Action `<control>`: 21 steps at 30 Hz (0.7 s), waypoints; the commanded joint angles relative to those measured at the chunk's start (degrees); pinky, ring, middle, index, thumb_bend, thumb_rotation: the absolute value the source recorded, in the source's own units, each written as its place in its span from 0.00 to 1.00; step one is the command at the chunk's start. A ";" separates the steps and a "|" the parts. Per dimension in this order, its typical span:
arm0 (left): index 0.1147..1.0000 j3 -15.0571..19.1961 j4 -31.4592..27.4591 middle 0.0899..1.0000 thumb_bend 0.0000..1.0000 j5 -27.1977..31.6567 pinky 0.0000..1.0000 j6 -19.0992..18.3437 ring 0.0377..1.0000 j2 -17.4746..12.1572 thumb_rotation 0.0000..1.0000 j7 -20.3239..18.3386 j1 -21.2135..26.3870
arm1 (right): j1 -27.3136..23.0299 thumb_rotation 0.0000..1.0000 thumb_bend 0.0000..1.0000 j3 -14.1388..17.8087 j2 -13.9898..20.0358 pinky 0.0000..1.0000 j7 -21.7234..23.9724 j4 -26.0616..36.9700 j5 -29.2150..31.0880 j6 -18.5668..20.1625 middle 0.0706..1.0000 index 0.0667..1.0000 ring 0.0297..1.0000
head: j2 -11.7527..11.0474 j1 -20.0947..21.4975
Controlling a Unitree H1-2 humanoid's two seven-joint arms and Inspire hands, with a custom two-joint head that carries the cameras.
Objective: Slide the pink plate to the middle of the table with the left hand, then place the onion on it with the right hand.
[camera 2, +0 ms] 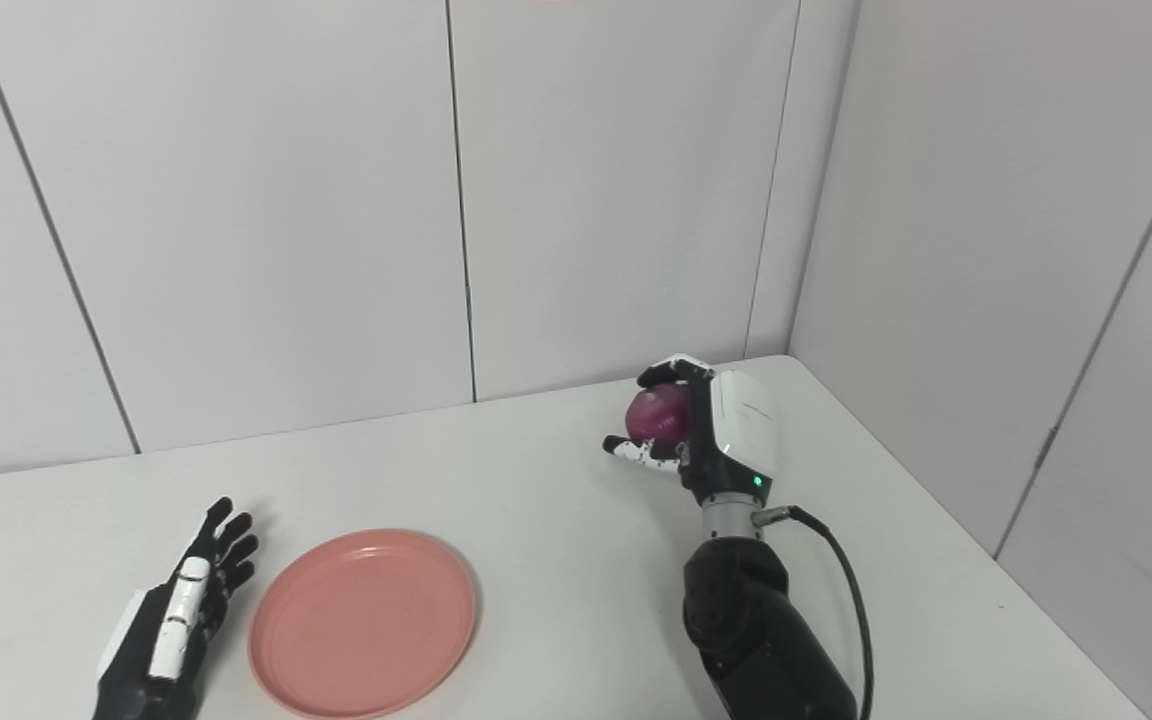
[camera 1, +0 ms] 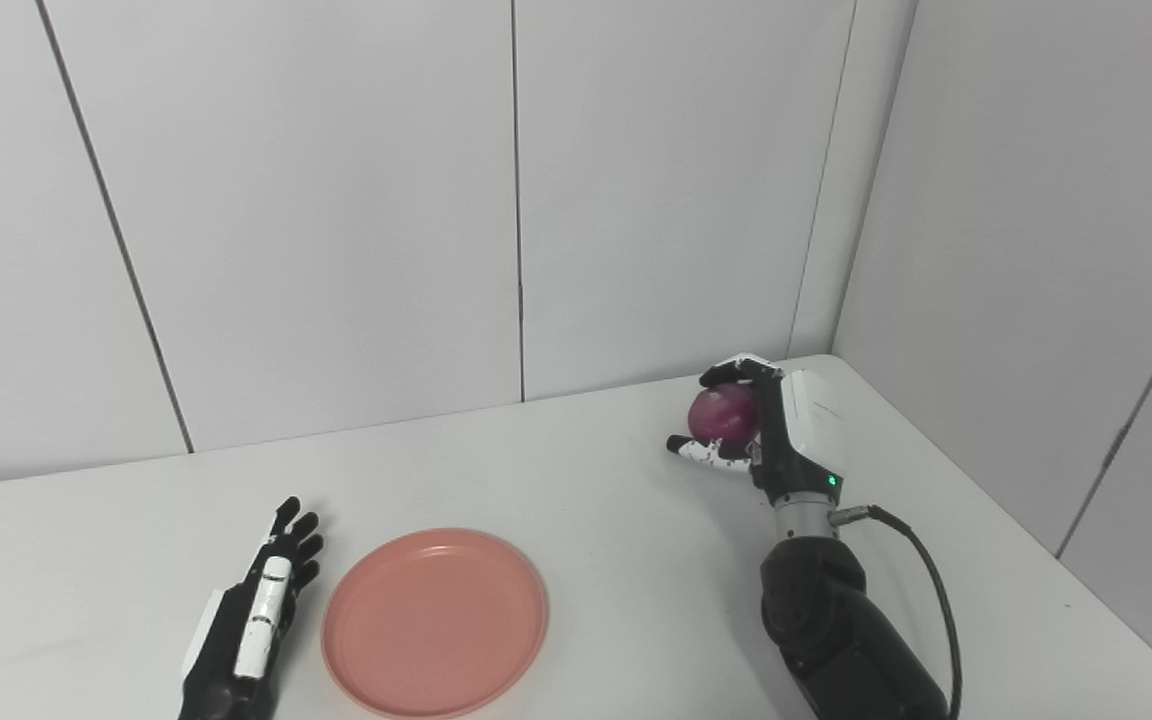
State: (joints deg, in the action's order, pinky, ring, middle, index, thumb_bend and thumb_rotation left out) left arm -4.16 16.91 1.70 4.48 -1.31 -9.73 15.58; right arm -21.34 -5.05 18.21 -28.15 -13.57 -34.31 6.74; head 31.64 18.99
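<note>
The pink plate (camera 1: 435, 622) lies flat near the table's front edge, left of the middle, with nothing on it. My left hand (camera 1: 256, 610) rests just left of the plate, fingers straight and apart, holding nothing. Far back on the right, my right hand (camera 1: 771, 425) is shut on the purple-red onion (camera 1: 723, 413), fingers curled over its top and thumb under it. The onion seems slightly raised off the table (camera 1: 586, 480), though I cannot be sure. Roughly a plate's width of bare table lies between onion and plate.
White wall panels close off the table at the back and on the right, meeting in a corner just behind my right hand. A black cable (camera 1: 936, 590) loops along my right forearm. The table's right edge runs diagonally past that arm.
</note>
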 commanded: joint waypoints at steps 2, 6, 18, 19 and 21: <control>0.96 -0.30 0.38 0.96 0.50 -0.41 0.95 0.38 0.95 0.59 1.00 0.64 -1.30 | -1.31 0.00 0.51 -1.00 -0.32 0.40 0.28 3.08 -1.29 -3.47 0.42 0.50 0.40 | 0.09 -0.36; 0.97 -0.46 -0.32 0.96 0.50 -0.55 0.95 -0.09 0.95 0.99 1.00 0.91 -1.57 | -0.71 0.00 0.51 -3.34 -1.02 0.44 0.61 4.83 -3.44 -4.50 0.43 0.49 0.42 | 0.25 -1.09; 0.95 -1.49 -1.33 0.94 0.54 -3.16 0.94 -1.27 0.93 2.28 1.00 3.16 -1.79 | 1.71 0.00 0.52 -8.98 -4.65 0.48 4.58 8.29 -4.76 -8.69 0.44 0.48 0.44 | 0.93 -5.32; 0.94 -1.54 -1.44 0.94 0.55 -3.36 0.94 -1.47 0.93 2.39 1.00 3.36 -1.85 | 1.89 0.00 0.52 -9.24 -4.97 0.49 4.89 8.49 -4.80 -8.85 0.43 0.48 0.44 | 0.97 -5.51; 0.94 -1.58 -2.39 0.94 0.56 -3.90 0.93 -2.49 0.93 3.00 1.00 3.94 -2.19 | 2.26 0.00 0.52 -10.25 -5.61 0.48 5.29 8.48 -5.06 -9.92 0.43 0.48 0.44 | 1.16 -7.44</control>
State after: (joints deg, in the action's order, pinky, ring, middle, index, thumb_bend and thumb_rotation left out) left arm -5.34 14.90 -1.78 2.57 0.66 -6.76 14.30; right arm -17.62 -15.15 12.87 -22.89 -7.19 -38.84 0.17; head 32.61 12.39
